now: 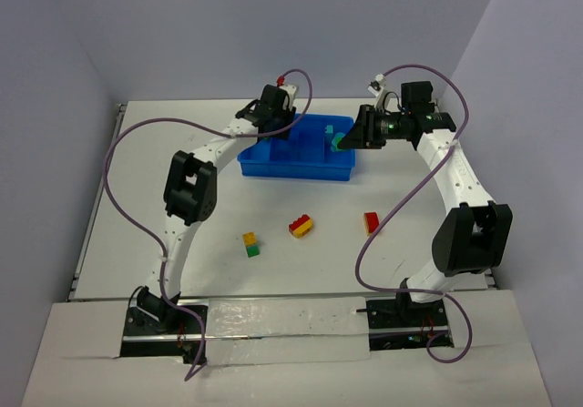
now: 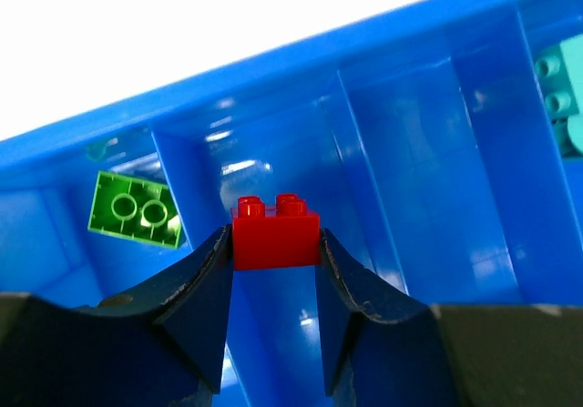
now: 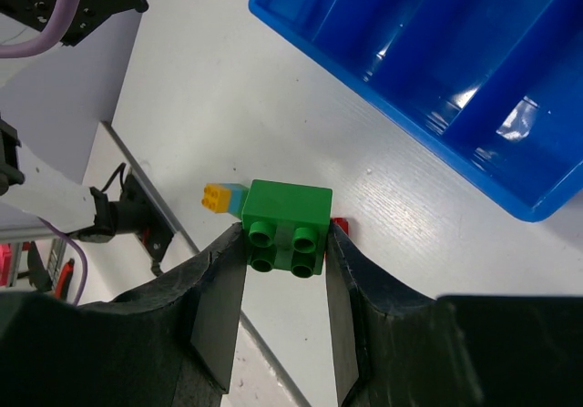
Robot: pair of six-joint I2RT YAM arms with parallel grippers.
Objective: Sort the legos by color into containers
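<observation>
My left hand [image 2: 273, 248] clenches a small red plastic brick [image 2: 275, 229] above a compartment of the bright blue plastic tray [image 2: 410, 179] (a lime-green brick [image 2: 135, 208] lies next door). Next I release it here. My right hand [image 3: 287, 248] grips a dark green plastic brick [image 3: 290, 208] over the white counter [image 3: 228, 106], which should go with the lime-green one.

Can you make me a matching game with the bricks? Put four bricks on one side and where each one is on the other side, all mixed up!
Bricks:
1. red brick
2. teal brick
3. four-stud green brick
4. yellow-green pair

Places:
A. on the table
B. in the right gripper
C. lying loose in the tray
D. in the left gripper

Pairs: 1-D, 2-C, 3-B, 4-A.
</observation>
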